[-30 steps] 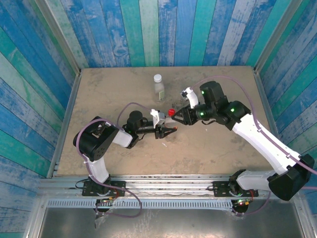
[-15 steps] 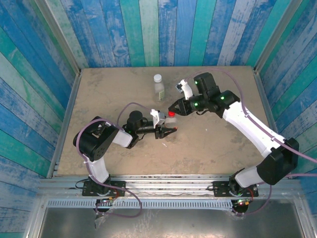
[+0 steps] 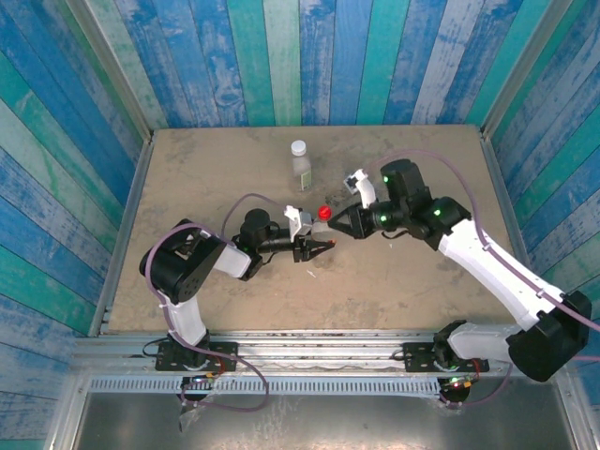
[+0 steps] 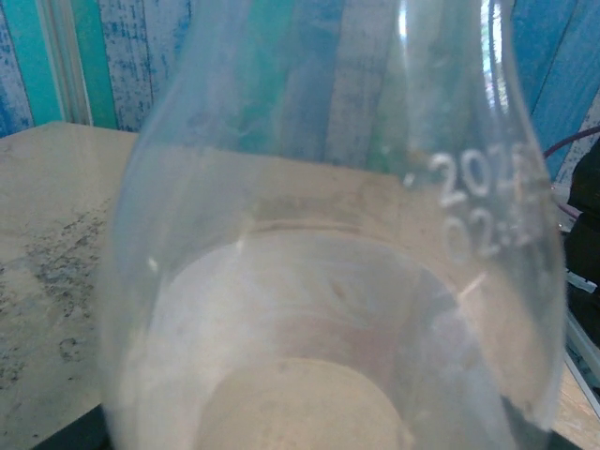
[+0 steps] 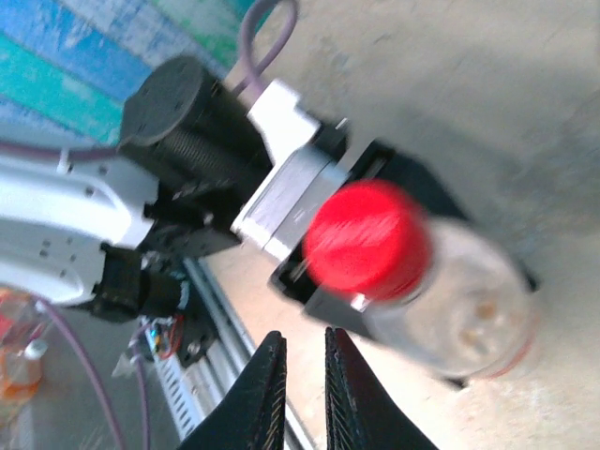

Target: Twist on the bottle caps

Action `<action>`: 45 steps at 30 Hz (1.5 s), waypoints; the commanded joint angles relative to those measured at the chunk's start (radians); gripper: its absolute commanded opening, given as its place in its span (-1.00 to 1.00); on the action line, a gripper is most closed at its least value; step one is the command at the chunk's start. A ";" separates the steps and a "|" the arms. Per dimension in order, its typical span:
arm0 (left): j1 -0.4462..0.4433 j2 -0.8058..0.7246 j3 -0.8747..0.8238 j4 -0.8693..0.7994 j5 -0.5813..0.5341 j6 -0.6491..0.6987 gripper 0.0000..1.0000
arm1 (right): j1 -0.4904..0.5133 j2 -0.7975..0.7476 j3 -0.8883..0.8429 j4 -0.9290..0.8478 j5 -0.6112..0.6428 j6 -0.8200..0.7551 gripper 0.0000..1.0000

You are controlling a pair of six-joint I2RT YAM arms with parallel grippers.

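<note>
A clear bottle (image 3: pixel 324 225) with a red cap (image 3: pixel 323 214) on its neck is held up above the table's middle, and my left gripper (image 3: pixel 317 242) is shut on its body. In the left wrist view the bottle's clear wall (image 4: pixel 328 281) sits right against the lens. In the right wrist view the red cap (image 5: pixel 367 239) sits on the bottle (image 5: pixel 459 319), and my right gripper (image 5: pixel 302 339) is shut just beside it, holding nothing. From above, the right gripper (image 3: pixel 339 225) points at the cap from the right. A second bottle (image 3: pixel 302 171) with a white cap (image 3: pixel 299 148) stands behind, untouched.
A tiny white scrap (image 3: pixel 310 275) lies on the table in front of the left gripper. Blue and green plank walls (image 3: pixel 281 56) close in the back and sides. A metal rail (image 3: pixel 309 352) runs along the near edge.
The right gripper's jaws have closed. Its arm swung toward the back of the table, then returned beside the red cap. The left arm and its bottle have stayed put.
</note>
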 commanded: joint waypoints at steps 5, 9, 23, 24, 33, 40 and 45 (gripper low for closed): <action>0.006 0.037 -0.014 -0.101 -0.035 -0.006 0.13 | 0.020 -0.031 0.038 -0.094 0.047 -0.075 -0.33; 0.005 -0.014 -0.029 -0.140 -0.052 0.036 0.14 | 0.021 -0.031 0.099 -0.156 0.110 -0.214 0.06; -0.002 -0.224 -0.041 -0.468 -0.115 0.331 0.15 | 0.141 0.045 0.392 -0.613 0.214 -0.998 0.24; -0.006 -0.241 -0.045 -0.487 -0.114 0.352 0.16 | 0.147 0.058 0.411 -0.623 0.241 -1.009 0.24; -0.014 -0.308 -0.052 -0.601 -0.063 0.475 0.18 | 0.172 0.179 0.528 -0.690 0.312 -1.064 0.03; -0.017 -0.319 -0.053 -0.618 -0.038 0.491 0.19 | 0.189 0.261 0.571 -0.695 0.333 -1.081 0.03; -0.017 -0.319 -0.055 -0.623 -0.028 0.499 0.19 | 0.193 0.306 0.592 -0.694 0.321 -1.080 0.02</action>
